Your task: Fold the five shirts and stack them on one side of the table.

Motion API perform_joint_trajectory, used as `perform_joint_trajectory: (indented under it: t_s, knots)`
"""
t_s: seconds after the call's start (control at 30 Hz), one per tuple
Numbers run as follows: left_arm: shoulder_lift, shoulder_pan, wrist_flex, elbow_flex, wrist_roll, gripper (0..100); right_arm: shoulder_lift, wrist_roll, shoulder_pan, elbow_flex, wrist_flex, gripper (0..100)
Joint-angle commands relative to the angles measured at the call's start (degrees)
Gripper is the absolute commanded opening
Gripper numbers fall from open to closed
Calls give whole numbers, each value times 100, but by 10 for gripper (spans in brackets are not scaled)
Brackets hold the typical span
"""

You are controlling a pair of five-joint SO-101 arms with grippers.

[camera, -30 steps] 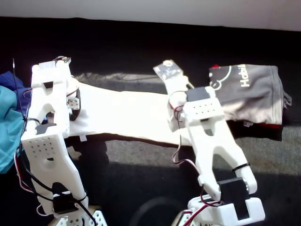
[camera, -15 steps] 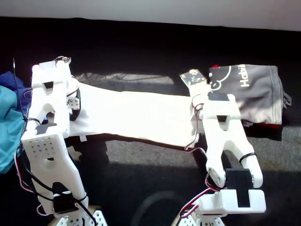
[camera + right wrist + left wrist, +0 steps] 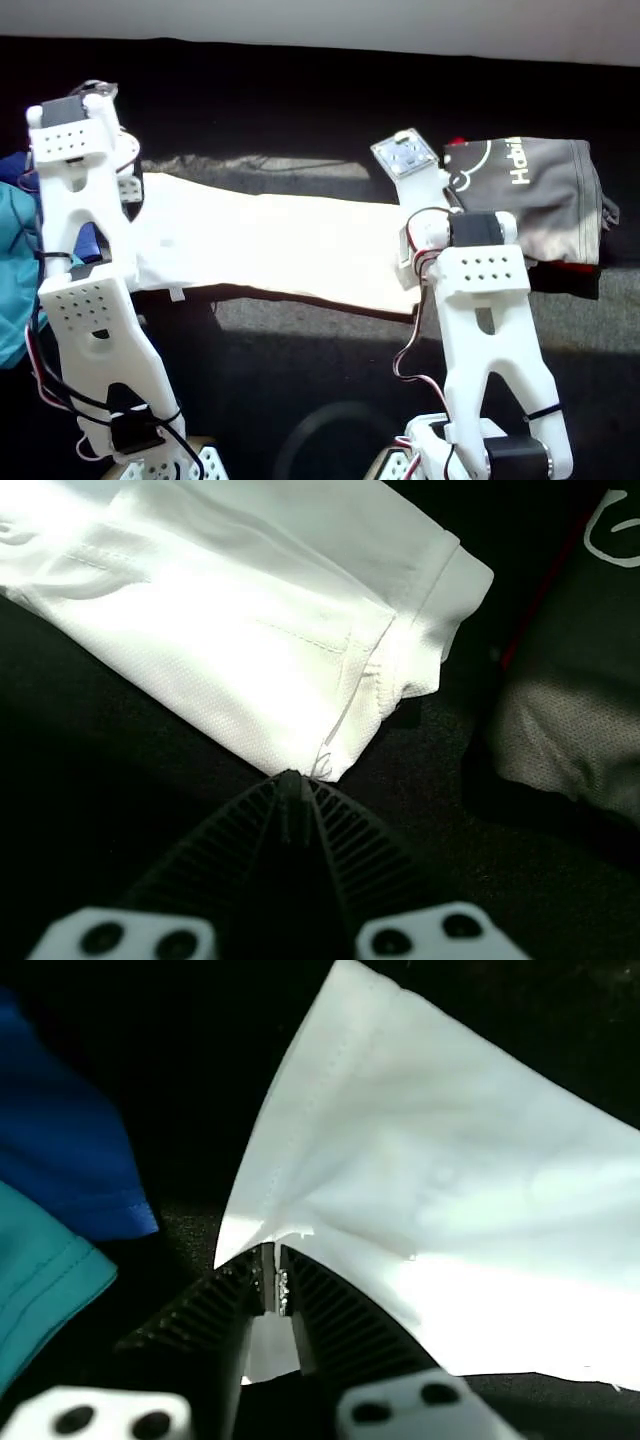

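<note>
The long white fabric shirt (image 3: 270,240) lies stretched across the dark table (image 3: 300,340), left gripper (image 3: 272,1270) just over one corner, right gripper (image 3: 292,785) closed at the other (apparently nipping it). A folded grey printed shirt (image 3: 540,205) sits done alongside; crumpled teal and blue shirts (image 3: 12,280) wait unfolded.
</note>
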Motion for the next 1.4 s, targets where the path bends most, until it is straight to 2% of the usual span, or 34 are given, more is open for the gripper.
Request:
perform_joint_trajectory:
  t_s: [0.0, 0.07, 0.17, 0.53, 0.63, 0.77, 1.1, 1.17, 1.23, 1.37]
  knots:
    - [-13, -374, 97, -312, 396, 168, -215, 53, -31, 92, 57, 7]
    - [127, -374, 97, -251, 492, 220, -215, 53, -31, 101, 57, 7]
    - [374, -330, 79, -259, 484, 213, -215, 53, -40, 66, 57, 7]
    - [1024, -295, -844, -259, 457, 200, -224, 62, -31, 48, 295, 7]
    - [1262, -295, -862, -259, 440, 200, -224, 62, -31, 40, 312, 7]
    - [1455, -75, -835, -259, 70, 200, -224, 62, -40, 40, 295, 7]
    - [1508, 409, -492, -233, 53, 195, -224, 62, -13, 40, 303, 7]
    - [1508, 409, -431, -251, 44, 132, -233, 62, -13, 31, 303, 7]
    - [1508, 391, -431, -251, 44, 7, -277, 62, -13, -40, 321, 7]
    - [1508, 374, -431, -233, 35, 7, -857, 53, -13, -180, 444, 7]
